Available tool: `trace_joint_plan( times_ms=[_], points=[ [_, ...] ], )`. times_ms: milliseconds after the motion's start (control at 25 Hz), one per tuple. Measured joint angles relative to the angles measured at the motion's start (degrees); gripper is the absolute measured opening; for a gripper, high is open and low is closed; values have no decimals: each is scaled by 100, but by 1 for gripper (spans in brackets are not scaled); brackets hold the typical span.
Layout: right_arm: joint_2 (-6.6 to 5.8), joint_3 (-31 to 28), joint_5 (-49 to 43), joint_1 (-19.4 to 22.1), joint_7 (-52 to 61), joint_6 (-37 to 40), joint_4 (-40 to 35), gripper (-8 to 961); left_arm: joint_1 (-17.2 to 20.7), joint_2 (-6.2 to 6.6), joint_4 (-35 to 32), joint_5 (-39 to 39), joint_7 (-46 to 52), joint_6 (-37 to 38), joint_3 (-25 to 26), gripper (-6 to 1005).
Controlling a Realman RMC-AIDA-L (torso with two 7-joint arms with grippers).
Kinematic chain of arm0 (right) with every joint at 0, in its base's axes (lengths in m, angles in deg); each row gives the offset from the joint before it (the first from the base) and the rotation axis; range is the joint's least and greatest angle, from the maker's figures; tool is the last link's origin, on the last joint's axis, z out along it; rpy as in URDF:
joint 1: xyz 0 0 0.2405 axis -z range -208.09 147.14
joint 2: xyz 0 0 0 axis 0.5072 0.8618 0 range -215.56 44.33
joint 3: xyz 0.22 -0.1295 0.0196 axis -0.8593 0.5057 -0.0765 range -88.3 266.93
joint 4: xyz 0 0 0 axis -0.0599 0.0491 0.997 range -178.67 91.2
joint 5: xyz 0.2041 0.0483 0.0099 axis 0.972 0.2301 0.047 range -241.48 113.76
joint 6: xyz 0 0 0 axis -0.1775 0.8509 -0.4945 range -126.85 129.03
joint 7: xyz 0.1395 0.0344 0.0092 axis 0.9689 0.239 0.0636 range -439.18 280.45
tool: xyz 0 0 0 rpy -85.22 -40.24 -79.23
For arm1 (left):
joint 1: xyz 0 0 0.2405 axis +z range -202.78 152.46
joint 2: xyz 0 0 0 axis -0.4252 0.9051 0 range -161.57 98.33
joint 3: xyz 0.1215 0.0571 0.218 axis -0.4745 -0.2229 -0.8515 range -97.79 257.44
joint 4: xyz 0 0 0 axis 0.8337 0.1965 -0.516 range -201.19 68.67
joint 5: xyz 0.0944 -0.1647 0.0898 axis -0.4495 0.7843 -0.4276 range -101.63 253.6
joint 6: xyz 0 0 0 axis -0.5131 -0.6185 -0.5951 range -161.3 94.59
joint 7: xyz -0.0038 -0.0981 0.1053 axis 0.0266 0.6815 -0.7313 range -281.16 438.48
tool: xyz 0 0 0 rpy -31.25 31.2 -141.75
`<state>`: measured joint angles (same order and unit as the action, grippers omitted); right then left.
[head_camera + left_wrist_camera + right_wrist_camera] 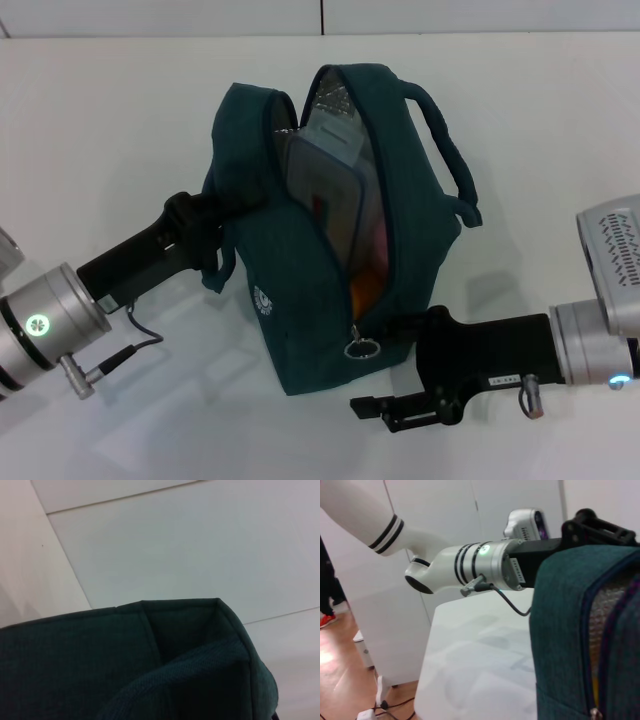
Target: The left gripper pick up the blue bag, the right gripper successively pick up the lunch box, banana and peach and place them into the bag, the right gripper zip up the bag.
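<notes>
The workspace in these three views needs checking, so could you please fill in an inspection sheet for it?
Surface: white table, bare around the bag.
Job's things: blue bag upright, zip open; lunch box inside, orange item beneath it; zip pull at the near end.
Clutter: nothing seen.
Grippers: left gripper at the bag's left side; right gripper beside the zip pull.
Cables: thin cable at left wrist.
Surroundings: white panels, wooden floor.

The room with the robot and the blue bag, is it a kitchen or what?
Probably a lab or test room, not a kitchen. The blue bag sits on a plain white table, white wall panels stand around it, and cables trail across the wooden floor.
</notes>
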<state>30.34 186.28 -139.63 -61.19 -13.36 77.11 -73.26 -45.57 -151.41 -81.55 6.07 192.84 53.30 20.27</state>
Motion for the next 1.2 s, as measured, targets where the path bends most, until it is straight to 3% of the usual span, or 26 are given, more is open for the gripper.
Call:
trace_joint_plan(
  times_ms=[400, 1080, 1200],
  points=[
    [4, 3, 34, 3, -53, -238, 20, 712, 2, 0, 0, 2, -19, 0, 3, 85],
    [-3, 6, 127, 19, -119, -183, -80, 121, 2, 9, -2, -2, -28, 0, 14, 93],
    [-14, 6, 131, 21, -126, -159, -82, 94, 2, 9, 0, -2, -28, 0, 14, 94]
  ],
)
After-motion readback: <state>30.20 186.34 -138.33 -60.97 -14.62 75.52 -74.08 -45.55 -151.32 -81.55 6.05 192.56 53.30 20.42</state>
